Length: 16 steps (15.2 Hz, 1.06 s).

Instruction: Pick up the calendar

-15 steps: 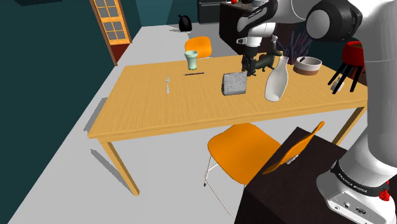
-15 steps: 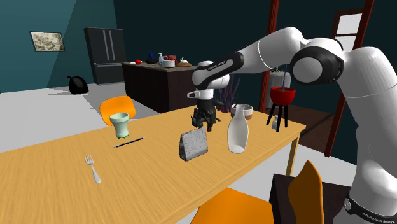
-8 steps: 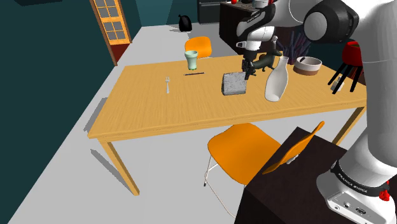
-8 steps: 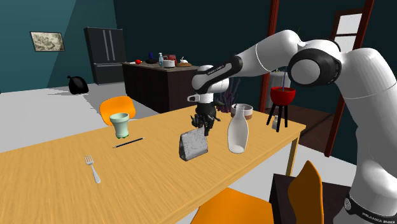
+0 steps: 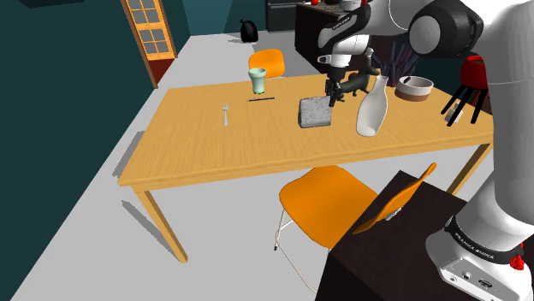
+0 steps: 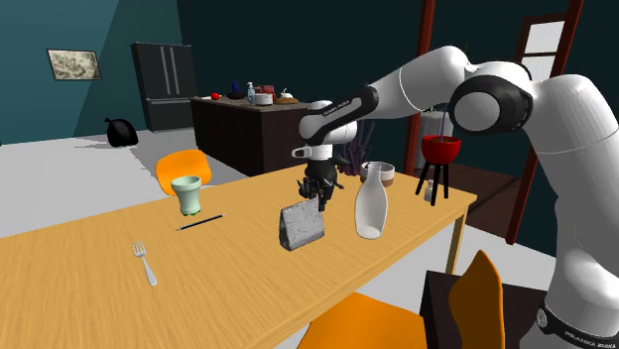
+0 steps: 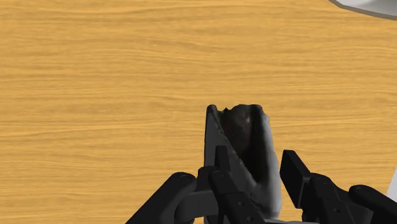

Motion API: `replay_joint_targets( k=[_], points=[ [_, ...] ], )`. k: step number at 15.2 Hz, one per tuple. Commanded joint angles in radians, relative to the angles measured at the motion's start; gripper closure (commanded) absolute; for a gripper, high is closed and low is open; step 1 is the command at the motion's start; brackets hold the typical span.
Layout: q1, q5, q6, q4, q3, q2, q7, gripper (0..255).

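The calendar (image 5: 315, 112) is a small grey tent-shaped card standing upright on the wooden table (image 5: 214, 150), a little left of a white vase in the shoulder view. My gripper (image 5: 332, 100) points down at its upper right corner. From the second exterior view the gripper (image 6: 319, 203) sits on the top edge of the calendar (image 6: 302, 226). In the wrist view the calendar (image 7: 245, 140) stands between the two black fingers (image 7: 292, 168), which clasp it from either side; the gripper (image 7: 254, 164) is shut on it. The calendar still rests on the table.
A white vase (image 5: 371, 109) stands close beside the gripper, with a dark figurine (image 5: 359, 83) and a bowl (image 5: 414, 86) behind. A green cup (image 5: 258, 80), a pen (image 5: 261, 99) and a fork (image 5: 226, 114) lie further left. An orange chair (image 5: 329, 201) is tucked at the near edge.
Over the last second the gripper came down onto the calendar's top and its fingers closed on it. Nothing has moved in the last half second.
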<state>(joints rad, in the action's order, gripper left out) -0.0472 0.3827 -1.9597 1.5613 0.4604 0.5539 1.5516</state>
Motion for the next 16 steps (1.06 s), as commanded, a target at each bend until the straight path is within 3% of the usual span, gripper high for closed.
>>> replay_joint_targets(
  k=[1, 16],
  points=[
    [0.001, -0.005, 0.015, -0.007, 0.002, -0.009, -0.004, 255],
    [0.0, -0.038, 0.159, -0.107, 0.019, -0.061, -0.039, 255]
  ],
)
